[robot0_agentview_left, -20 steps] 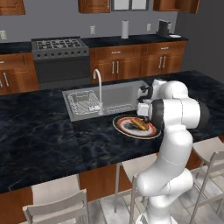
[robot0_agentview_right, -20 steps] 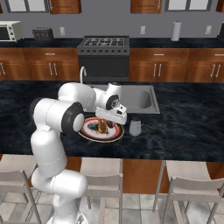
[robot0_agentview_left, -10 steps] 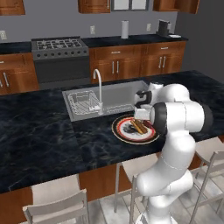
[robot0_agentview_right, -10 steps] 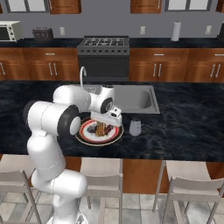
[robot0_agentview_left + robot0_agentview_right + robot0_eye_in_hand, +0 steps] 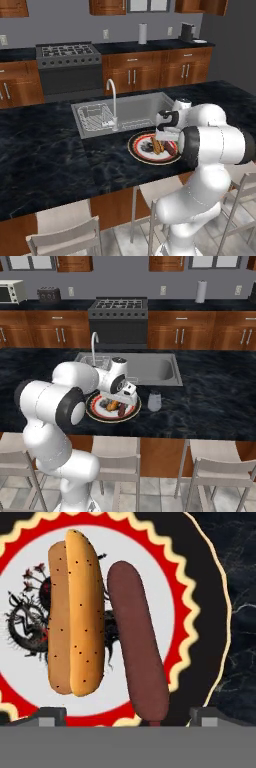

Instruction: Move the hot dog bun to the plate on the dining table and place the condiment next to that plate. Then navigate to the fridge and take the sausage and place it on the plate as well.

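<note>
The sausage (image 5: 137, 647) lies on the plate (image 5: 205, 637), just beside the bun (image 5: 75, 612) and parallel to it, with a thin strip of white plate showing between them along most of their length. In the hand view the bun sits over the white centre with its dark drawing, and the sausage reaches from the white centre across the red ring onto the black rim at its lower end. That lower end of the sausage falls between the two fingers (image 5: 50, 714), whose tips stand wide apart at the bottom of the hand view, one below the bun and the other below the black rim. Neither finger touches the sausage or the bun; the fingers hold nothing.

In the left base view the plate (image 5: 137, 150) rests on the black bench (image 5: 50, 155), close to the bench's near edge and just in front of the sink (image 5: 140, 107). The bun (image 5: 157, 145) and the sausage (image 5: 169, 148) show as a tan piece and a dark piece side by side on it, with the hand (image 5: 162, 136) hanging directly over them. From the right base view the hand (image 5: 125, 400) is low above the plate (image 5: 95, 412), and a small grey bottle (image 5: 154, 401) stands upright on the bench just beside the plate's rim, on the side away from the arm, not touching the plate. The bottle also stands in front of the sink's (image 5: 150, 368) near edge.
</note>
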